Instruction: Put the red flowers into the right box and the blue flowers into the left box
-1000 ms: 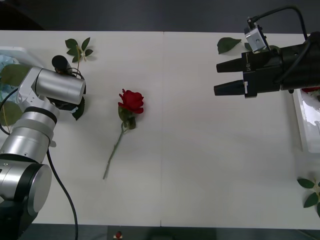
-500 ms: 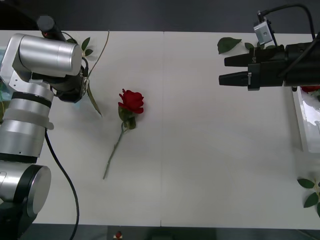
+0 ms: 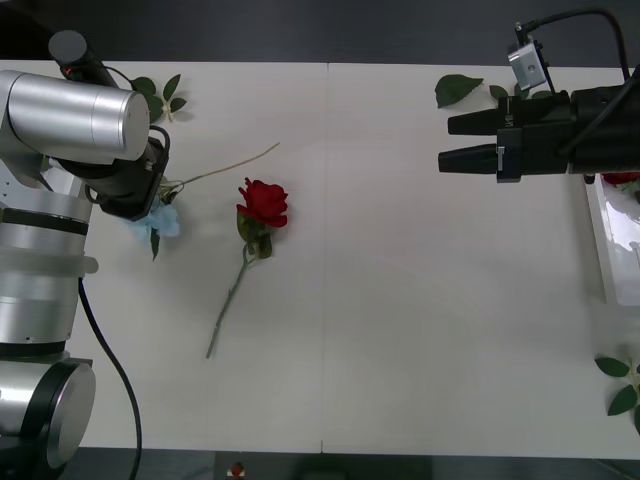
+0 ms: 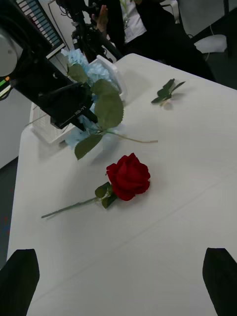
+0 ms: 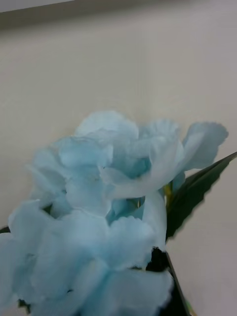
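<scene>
My left gripper (image 3: pixel 150 203) is opening around a blue flower (image 3: pixel 160 222), just left of the rose, its thin stem (image 3: pixel 235 162) pointing away to the right. The pale blue cluster (image 5: pixel 108 197) hangs close before the left wrist camera. A red flower (image 3: pixel 263 203) lies on the table, its stem (image 3: pixel 228 305) running toward the front edge. My right gripper (image 3: pixel 445 141) hovers open at the far right, well away from the rose (image 4: pixel 128 175). The left box (image 4: pixel 49 133) stands behind the left gripper with blue blooms (image 4: pixel 74 57) in it. The right box (image 3: pixel 603 240) sits at the right edge.
Bloomless leaf sprigs lie at the back left (image 3: pixel 160 95), at the back right (image 3: pixel 457 90) and at the front right corner (image 3: pixel 622 385). A person stands beyond the table's far end in the right wrist view.
My left arm has risen from the table with the blue flower, whose stem has swung round to point right. The right gripper shifted slightly right a second ago and has held still since.
</scene>
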`<state>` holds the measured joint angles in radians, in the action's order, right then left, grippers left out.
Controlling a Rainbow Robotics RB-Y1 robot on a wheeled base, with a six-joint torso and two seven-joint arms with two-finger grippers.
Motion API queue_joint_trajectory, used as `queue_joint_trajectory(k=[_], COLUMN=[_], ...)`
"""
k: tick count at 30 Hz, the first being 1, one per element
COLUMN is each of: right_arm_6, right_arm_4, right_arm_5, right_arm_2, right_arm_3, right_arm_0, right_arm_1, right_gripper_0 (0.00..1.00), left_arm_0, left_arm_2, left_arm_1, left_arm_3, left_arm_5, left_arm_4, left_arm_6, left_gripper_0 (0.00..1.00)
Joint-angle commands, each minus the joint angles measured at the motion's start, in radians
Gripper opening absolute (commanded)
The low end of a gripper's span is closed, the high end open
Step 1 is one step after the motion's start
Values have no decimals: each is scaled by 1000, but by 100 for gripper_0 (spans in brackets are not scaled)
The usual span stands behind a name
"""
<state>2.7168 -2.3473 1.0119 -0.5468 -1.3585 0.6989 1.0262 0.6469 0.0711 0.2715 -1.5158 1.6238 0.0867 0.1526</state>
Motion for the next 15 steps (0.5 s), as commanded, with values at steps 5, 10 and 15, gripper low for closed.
queue_joint_trajectory(k=[5,10,15], right_arm_6=[-12,-12,-12], right_arm_4=[-21,-30,-33], right_arm_5=[47,45,48], right_arm_2=[13,11,11], right_arm_3=[-11,-8,-10], right_arm_0=[16,16,16], right_arm_1=[28,28,28], right_gripper_0=[96,96,97], left_arm_0=[10,28,71], left_arm_2=[41,93,111], left_arm_1=[28,28,28], left_arm_3=[-43,-96,-96], left_arm_5=[22,77,84], left_arm_4=[30,125,173], left_arm_6=[5,-7,-34], left_gripper_0=[100,100,100])
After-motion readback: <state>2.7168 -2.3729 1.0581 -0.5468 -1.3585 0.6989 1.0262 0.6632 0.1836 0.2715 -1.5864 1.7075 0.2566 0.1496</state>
